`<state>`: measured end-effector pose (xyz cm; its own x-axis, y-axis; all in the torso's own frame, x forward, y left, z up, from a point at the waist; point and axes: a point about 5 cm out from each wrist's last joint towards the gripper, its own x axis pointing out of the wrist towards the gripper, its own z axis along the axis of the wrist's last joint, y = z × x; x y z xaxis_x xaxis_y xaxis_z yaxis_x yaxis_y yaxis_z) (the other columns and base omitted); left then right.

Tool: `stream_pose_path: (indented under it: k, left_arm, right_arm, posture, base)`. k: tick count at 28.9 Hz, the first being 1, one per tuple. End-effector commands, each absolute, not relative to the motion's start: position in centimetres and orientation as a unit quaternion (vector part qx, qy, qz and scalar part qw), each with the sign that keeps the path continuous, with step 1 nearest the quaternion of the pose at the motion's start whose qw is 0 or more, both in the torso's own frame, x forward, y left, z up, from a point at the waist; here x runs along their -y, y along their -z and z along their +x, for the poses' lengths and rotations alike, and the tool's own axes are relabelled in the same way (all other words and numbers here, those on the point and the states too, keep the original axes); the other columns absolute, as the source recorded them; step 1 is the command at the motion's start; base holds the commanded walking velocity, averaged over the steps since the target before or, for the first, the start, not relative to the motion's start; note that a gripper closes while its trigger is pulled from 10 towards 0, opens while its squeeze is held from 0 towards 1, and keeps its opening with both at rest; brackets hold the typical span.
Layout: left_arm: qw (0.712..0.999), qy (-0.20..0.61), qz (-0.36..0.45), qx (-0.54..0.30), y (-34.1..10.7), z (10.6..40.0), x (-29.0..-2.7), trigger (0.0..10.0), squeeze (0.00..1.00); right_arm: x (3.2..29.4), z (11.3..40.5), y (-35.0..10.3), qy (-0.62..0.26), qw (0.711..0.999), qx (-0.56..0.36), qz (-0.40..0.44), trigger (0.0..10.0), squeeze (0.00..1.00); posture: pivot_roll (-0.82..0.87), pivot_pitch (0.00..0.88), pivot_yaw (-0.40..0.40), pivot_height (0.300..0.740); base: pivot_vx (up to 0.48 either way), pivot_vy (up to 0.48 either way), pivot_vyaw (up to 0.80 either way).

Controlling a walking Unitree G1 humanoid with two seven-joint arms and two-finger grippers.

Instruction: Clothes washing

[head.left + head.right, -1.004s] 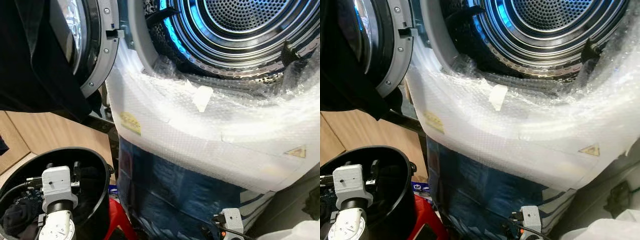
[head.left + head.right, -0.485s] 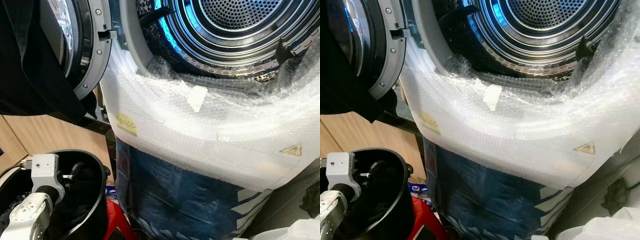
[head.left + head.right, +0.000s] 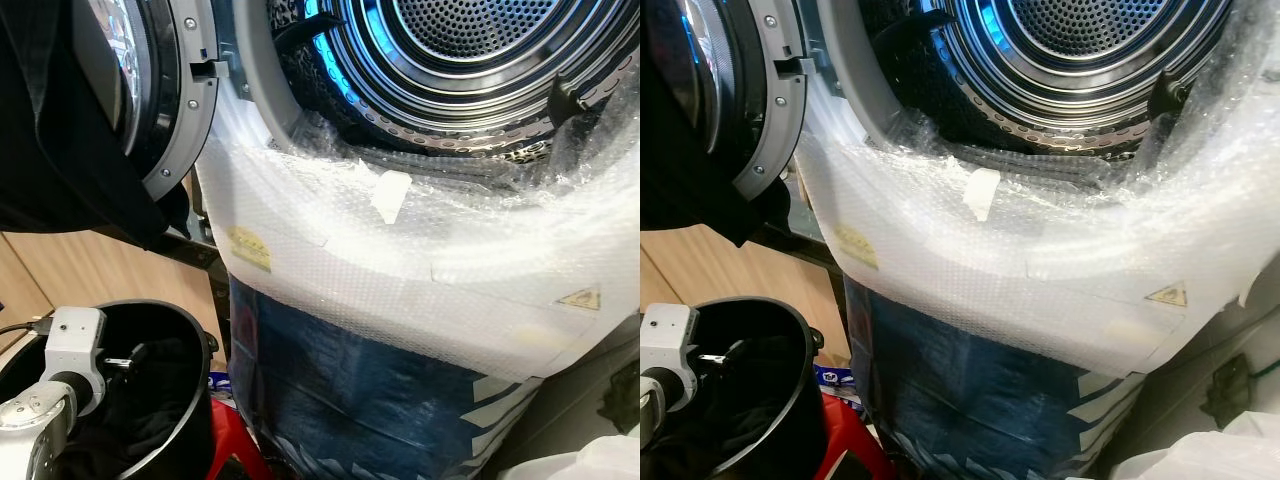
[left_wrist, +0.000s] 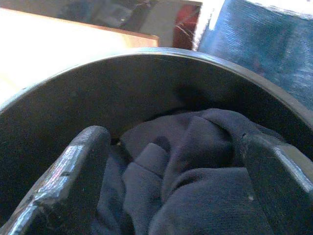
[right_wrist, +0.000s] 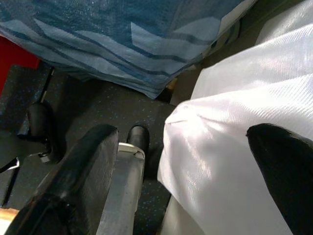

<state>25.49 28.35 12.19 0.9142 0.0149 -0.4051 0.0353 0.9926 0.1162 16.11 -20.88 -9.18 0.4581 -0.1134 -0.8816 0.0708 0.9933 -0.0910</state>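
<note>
Left gripper (image 4: 176, 186) splayed wide, holding nothing, inside the black bucket (image 3: 195, 345) just over the dark clothes (image 4: 195, 161); soft, limp, light cloth, likely to drape; best pinched at a raised fold; right gripper (image 5: 190, 161) also spread, idle near the floor; beyond, washer drum (image 3: 470, 50) stands open.

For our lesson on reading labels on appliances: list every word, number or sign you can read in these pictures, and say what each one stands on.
No text can be read.
Yellow rectangular sticker under the bubble wrap on the washing machine: print too blurred.
Yellow triangular warning sign under the same wrap: the shape shows, the symbol is too small.
Blue-and-white label low beside the black bucket: too small.
</note>
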Motion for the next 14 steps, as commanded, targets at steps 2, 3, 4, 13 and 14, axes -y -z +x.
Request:
stream_pose_path:
  k: [2, 3, 4, 13, 14]
  left_arm:
    - [0.973, 0.018, 0.067, -0.219, -12.1, 25.1, -28.6, 10.0, 1.00]
    - [0.973, 0.016, 0.059, -0.224, -12.0, 25.2, -28.5, 10.0, 1.00]
    - [0.972, 0.014, 0.052, -0.229, -11.9, 25.3, -28.5, 10.0, 1.00]
    - [0.959, 0.057, 0.062, -0.270, -10.4, 25.0, -26.6, 10.0, 1.00]
    - [0.960, 0.057, 0.059, -0.268, -10.5, 25.2, -26.5, 10.0, 1.00]
  right_arm:
    - [20.7, 15.8, 9.3, 0.053, 0.853, -0.519, -0.024, 10.0, 0.00]
    - [20.7, 15.8, 9.3, 0.054, 0.851, -0.521, -0.021, 10.0, 0.00]
    - [20.6, 15.8, 9.4, 0.054, 0.851, -0.522, -0.020, 10.0, 0.00]
    - [20.3, 15.9, 9.4, 0.042, 0.850, -0.524, -0.033, 10.0, 0.00]
    - [20.2, 16.0, 9.3, 0.043, 0.852, -0.521, -0.032, 10.0, 0.00]
  posture:
    - [0.06, 0.037, -0.010, 0.740]
    - [0.06, 0.035, -0.011, 0.740]
    - [0.06, 0.034, -0.009, 0.740]
    - [0.06, 0.023, 0.001, 0.740]
    - [0.06, 0.025, 0.001, 0.740]
  base:
    - [0.000, 0.000, 0.00]
    - [0.000, 0.000, 0.00]
    - [0.000, 0.000, 0.00]
    - [0.000, 0.000, 0.00]
    - [0.000, 0.000, 0.00]
